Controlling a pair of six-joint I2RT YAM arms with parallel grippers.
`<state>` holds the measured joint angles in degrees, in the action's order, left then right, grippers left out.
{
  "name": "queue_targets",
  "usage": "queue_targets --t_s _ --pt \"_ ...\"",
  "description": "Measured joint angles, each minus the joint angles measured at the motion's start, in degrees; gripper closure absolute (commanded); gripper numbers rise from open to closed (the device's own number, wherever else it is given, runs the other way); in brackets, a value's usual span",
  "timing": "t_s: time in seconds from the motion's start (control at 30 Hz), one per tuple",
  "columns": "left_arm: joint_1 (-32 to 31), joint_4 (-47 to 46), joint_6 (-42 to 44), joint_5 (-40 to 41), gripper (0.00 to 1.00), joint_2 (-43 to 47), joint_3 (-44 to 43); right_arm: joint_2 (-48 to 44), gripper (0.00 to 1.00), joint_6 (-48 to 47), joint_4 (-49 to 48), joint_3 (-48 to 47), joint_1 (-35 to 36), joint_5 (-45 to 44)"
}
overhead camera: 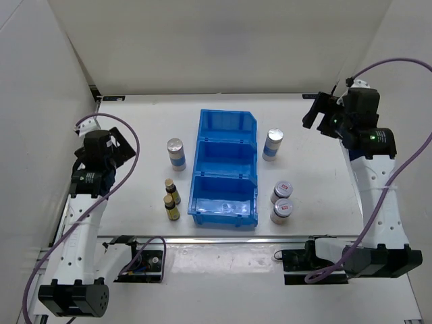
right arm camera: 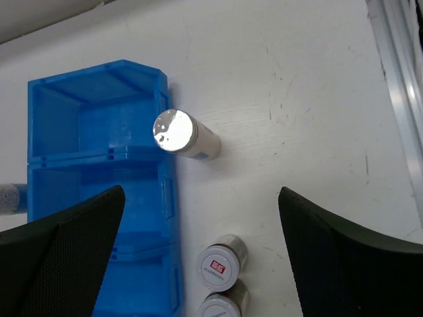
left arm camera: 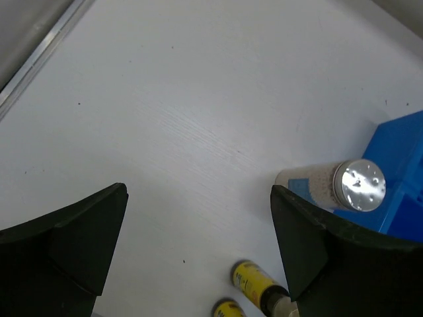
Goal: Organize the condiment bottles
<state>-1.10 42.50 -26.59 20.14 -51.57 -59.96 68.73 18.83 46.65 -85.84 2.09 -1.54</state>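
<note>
A blue three-compartment bin sits mid-table with nothing in it. Left of it stand a silver-topped white cylinder and two amber bottles. Right of it stand a second cylinder and two white jars with red-marked lids. My left gripper is open, raised above the table left of the left cylinder, with the amber bottles off to its right. My right gripper is open and high at the far right, to the right of the right cylinder and the jars.
White walls enclose the table at the back and both sides. Purple cables loop off both arms. The arm bases and mounts sit along the near edge.
</note>
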Motion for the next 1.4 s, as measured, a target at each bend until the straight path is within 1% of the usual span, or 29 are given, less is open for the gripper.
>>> queue_targets --t_s 0.07,0.17,0.23,0.3,0.37,0.43,0.53,0.63,0.7,0.83,1.0,1.13,1.27,1.3,1.37,1.4 --pt "-0.4 1.3 0.5 -1.4 0.00 -0.5 0.0 0.1 0.00 -2.2 0.2 -2.6 1.6 -2.3" --pt "-0.6 2.3 0.0 -3.4 0.00 -1.6 -0.1 0.1 0.00 -4.4 0.2 -5.0 3.5 -8.0" --pt "-0.6 2.6 -1.9 -4.4 0.00 -2.4 0.0 -0.5 0.00 -4.2 -0.3 -4.8 3.7 -13.2" --pt "-0.7 2.6 -4.2 -4.9 0.00 -3.2 0.6 -1.6 0.00 -4.3 -1.6 -2.4 3.6 -16.6" --pt "-0.7 2.6 -5.9 -5.4 0.00 -4.0 1.6 -1.6 0.00 -5.1 -1.3 -1.1 3.5 -16.2" --pt "-0.7 2.9 -6.9 -5.9 0.00 -4.5 2.9 -0.1 0.00 -5.8 -1.6 -1.2 3.7 -13.8" --pt "-0.7 3.4 -7.4 -5.9 0.00 -4.3 4.5 5.9 0.00 -6.1 0.5 -4.5 5.7 -9.8" --pt "-0.7 3.6 -7.6 -6.1 0.00 -4.1 5.8 16.8 0.00 -6.4 4.1 -11.7 9.4 -6.7" --pt "-0.7 3.8 -7.8 -6.3 0.00 -4.2 6.1 23.8 0.00 -6.4 6.2 -15.3 11.8 -6.4" --pt "-0.7 3.8 -8.2 -6.4 0.00 -4.2 6.1 33.3 0.00 -6.4 9.0 -16.0 15.5 -5.5" --pt "-0.7 3.8 -8.1 -6.0 0.00 -4.1 6.1 39.1 0.00 -5.8 11.2 -16.2 16.1 -5.3" --pt "-0.7 3.8 -7.8 -4.7 0.00 -3.9 6.1 43.4 0.00 -5.5 12.5 -18.6 15.9 -5.4" --pt "-0.7 3.8 -7.4 -3.5 0.00 -3.6 6.1 46.2 0.09 -5.3 13.4 -19.0 15.9 -5.9" --pt "-0.7 3.8 -7.3 -3.2 0.00 -3.5 6.1 46.5 0.18 -5.3 13.6 -19.0 15.9 -6.1" --pt "-0.7 3.8 -7.2 -2.8 0.00 -3.5 6.1 46.7 0.29 -5.3 13.8 -19.0 15.9 -6.6" --pt "-0.7 3.8 -7.1 -2.6 0.00 -3.5 6.1 46.7 0.42 -5.3 14.1 -19.2 15.9 -6.9"
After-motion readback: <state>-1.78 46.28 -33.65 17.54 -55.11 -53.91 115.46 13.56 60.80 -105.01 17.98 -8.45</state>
